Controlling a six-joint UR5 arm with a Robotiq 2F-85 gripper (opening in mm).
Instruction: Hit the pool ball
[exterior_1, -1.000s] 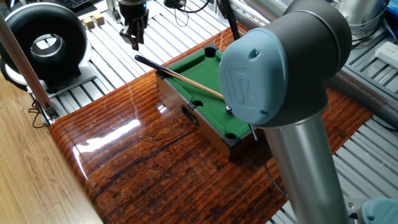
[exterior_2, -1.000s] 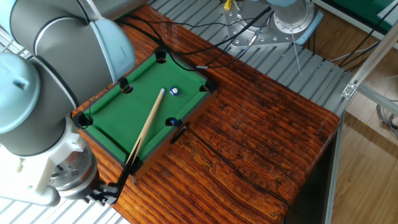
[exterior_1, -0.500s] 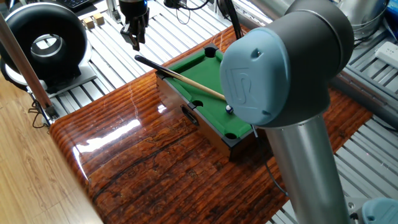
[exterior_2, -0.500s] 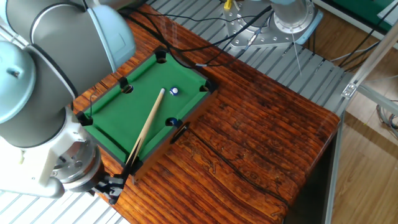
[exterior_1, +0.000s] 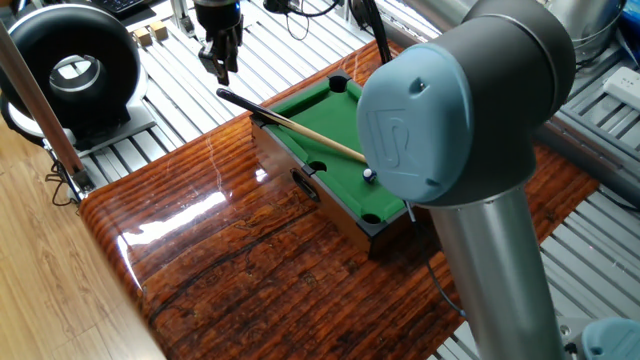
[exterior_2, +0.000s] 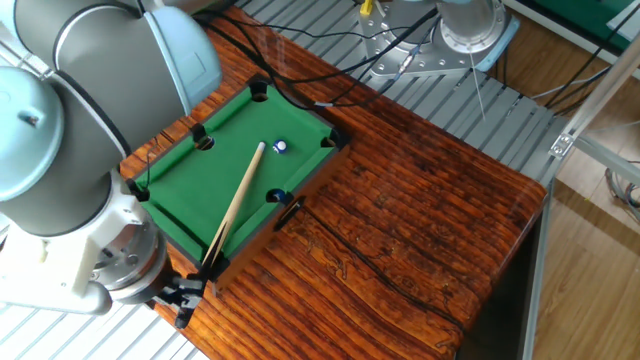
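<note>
Change since a sec ago: small. The hand has crept a bit toward the butt of the cue. In the other fixed view it now sits just beside the corner of the mini pool table where the butt overhangs, closer than before. Cue and pool ball haven't budged, so no strike yet. My read: still the approach phase, arm lining up w/ the butt end, and all of the hitting is left to do.

Hand: dark fingers point down, hanging over the slatted metal just off the desk edge, near the cue's black butt but apart from it. Holds nothing, touches nothing as far as I can see. How far apart the fingers stand I can't tell. They're too small and dark in one view, and partly hidden under the arm's wrist in the other.

Ball: on the green felt, just beside the cue's pale tip, near the long rail that faces the desk middle, roughly between that rail's middle pocket and a corner pocket. Tip and ball look very near each other; contact or a gap, can't say.

The mini table itself sits at the desk edge on the arm's side. The cue lies diagonally across it, tip toward the ball.

Next prob. needs a grip or push on the butt, along the cue's line. An off-axis nudge could swing the tip past the ball.
</note>
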